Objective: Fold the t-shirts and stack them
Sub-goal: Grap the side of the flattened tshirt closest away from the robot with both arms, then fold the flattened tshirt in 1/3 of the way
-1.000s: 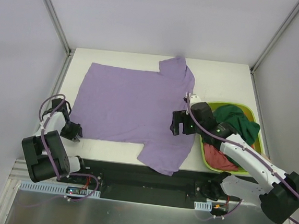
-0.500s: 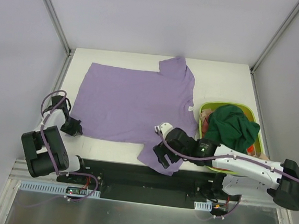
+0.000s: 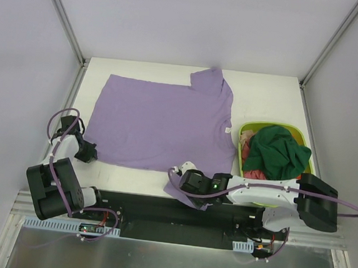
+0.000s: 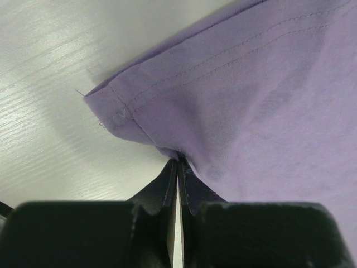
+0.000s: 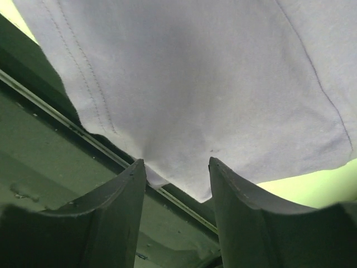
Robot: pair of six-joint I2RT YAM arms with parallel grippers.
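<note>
Swinging back from the basket (image 3: 247, 124), the right fingers (image 5: 111, 218) have come to the purple shirt (image 3: 158, 123), which is spread flat on the surface (image 3: 264, 91). They stand apart around its near sleeve hem. The left fingers (image 4: 159, 190) pinch its bottom corner shut. The cloth looks light and limp, so I'd grip it by the stitched hems.

Lavender t-shirt (image 3: 161, 123) flat, green t-shirt (image 3: 278, 152) crumpled

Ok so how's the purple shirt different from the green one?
The lavender shirt lies spread flat on the table; the dark green shirt is bunched in the lime basket. The left gripper pinches the lavender shirt's corner and the right gripper is open at its sleeve; nothing touches the green one. Neither is folded.
</note>
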